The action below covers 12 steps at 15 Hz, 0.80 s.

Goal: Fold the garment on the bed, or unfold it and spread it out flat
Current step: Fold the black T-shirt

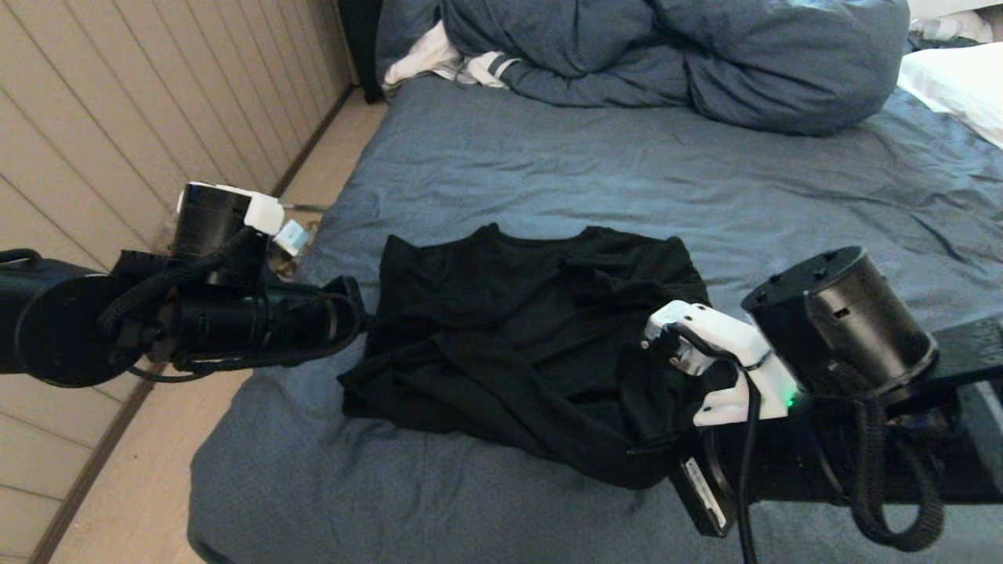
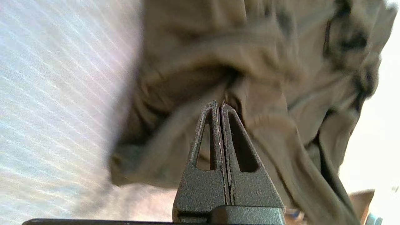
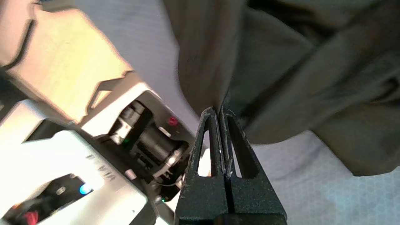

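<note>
bed (image 1: 548, 157) bears garment (image 1: 517, 345), duvet (image 1: 705, 55).

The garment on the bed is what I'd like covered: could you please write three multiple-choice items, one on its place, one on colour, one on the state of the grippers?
1. Where does the garment lie?
A. On the near part of the bed, between the two arms
B. On top of the duvet
C. On the floor by the wall

2. What colour is the bed sheet?
A. White
B. Slate blue
C. Red

3. How do the left gripper and right gripper stand?
A. Both wide open
B. Only the left is shut
C. Both shut, tips at the cloth

Answers:
1 A: the head view shows the black shirt crumpled on the sheet, short of the duvet.
2 B: blue sheet surrounds the shirt.
3 C: each wrist view shows fingers pressed together against the folds; whether cloth is pinched between them cannot be told.
</note>
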Motion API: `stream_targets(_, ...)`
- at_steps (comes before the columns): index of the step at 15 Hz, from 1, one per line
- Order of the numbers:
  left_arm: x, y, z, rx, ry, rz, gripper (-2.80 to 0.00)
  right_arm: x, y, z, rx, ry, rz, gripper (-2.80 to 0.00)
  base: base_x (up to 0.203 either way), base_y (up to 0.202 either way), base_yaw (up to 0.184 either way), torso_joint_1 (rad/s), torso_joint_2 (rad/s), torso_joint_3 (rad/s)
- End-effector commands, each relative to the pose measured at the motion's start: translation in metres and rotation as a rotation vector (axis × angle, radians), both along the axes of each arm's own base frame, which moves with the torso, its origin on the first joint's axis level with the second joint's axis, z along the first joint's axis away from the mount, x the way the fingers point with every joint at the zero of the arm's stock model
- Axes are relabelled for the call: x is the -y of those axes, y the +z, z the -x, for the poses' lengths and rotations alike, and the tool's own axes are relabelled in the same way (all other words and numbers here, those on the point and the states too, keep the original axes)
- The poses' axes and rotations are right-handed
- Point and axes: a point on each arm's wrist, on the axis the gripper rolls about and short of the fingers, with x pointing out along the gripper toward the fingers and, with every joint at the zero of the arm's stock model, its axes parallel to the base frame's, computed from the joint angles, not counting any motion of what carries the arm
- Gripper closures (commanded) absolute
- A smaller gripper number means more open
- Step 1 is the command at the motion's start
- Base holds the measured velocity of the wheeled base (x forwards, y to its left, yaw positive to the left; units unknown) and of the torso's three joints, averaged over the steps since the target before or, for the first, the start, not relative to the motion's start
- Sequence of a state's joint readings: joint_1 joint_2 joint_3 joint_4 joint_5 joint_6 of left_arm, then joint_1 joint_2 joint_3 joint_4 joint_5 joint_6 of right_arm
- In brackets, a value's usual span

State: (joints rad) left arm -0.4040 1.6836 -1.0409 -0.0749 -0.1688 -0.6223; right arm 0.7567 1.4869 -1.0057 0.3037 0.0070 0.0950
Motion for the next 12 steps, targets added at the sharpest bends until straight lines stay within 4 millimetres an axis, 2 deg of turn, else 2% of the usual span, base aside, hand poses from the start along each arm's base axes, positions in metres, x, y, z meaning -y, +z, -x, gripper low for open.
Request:
stream_targets(1,0.012,-0.013,-0.002,-0.039,-0.036,-0.02,0.0,-0.004,-0.021,-0.021,-0.059,-0.045,0.049,0.0,0.0,0.0,0.0,0.0,0.0,0.0)
stream_targets(3,0.027,-0.024,-0.01,-0.05,-0.078,-0.051,0.0,-0.001,-0.025,-0.03,-0.04,-0.057,0.004,0.0,0.0,0.0,0.0,0.0,0.0,0.0)
stream_targets(8,0.047,-0.029,-0.037,-0.048,-0.102,-0.06,0.0,0.017,-0.038,-0.002,-0.088,-0.009,0.001,0.0,0.0,0.0,0.0,0.0,0.0,0.0)
stream_targets(10,0.059,-0.036,-0.04,-0.066,-0.125,-0.07,0.0,0.018,-0.039,-0.001,-0.096,-0.003,-0.004,0.0,0.0,0.0,0.0,0.0,0.0,0.0)
stream_targets(12,0.061,-0.035,-0.042,-0.06,-0.123,-0.071,0.0,0.019,-0.038,-0.001,-0.095,-0.006,-0.01,0.0,0.0,0.0,0.0,0.0,0.0,0.0)
